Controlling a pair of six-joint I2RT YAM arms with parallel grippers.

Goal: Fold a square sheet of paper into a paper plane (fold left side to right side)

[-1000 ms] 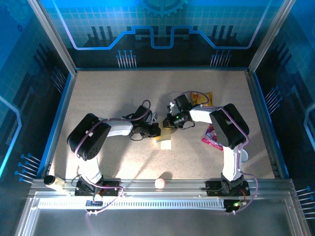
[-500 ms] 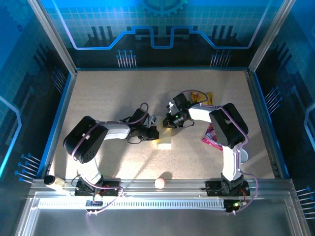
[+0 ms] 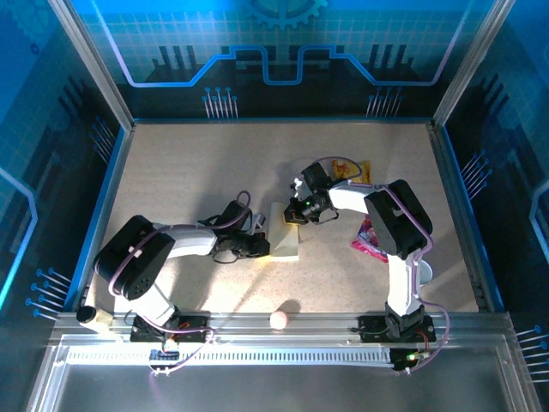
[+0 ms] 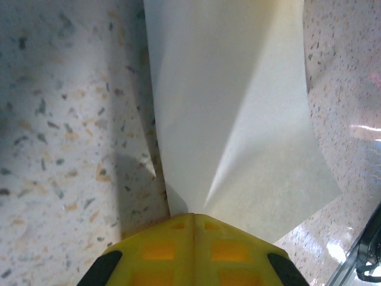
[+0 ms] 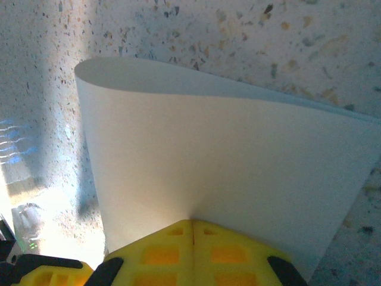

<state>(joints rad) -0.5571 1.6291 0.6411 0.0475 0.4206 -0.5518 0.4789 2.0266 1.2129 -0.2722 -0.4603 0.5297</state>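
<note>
Pinching the square sheet of paper from two sides: L gripper is clamped on its near-left edge, R gripper on its right edge. Both wrist views back this up: the yellow fingers meet w/ no gap and paper comes straight out from betw. them. Sheet sits approx. mid-table, a narrowish white shape w/ its long axis running 12-to-6 in the top view. From the L gripper the paper lies at 1–2 o'clock; from the R gripper, at 6–7 o'clock. In the right wrist view the sheet bows in a soft curl, so prob. not creased flat yet. Judgement: a L-to-R fold needs the L arm to carry its edge toward 3 o'clock w/ the R arm as anchor. Pink wrapper lies off at 3 o'clock, well apart.
</note>
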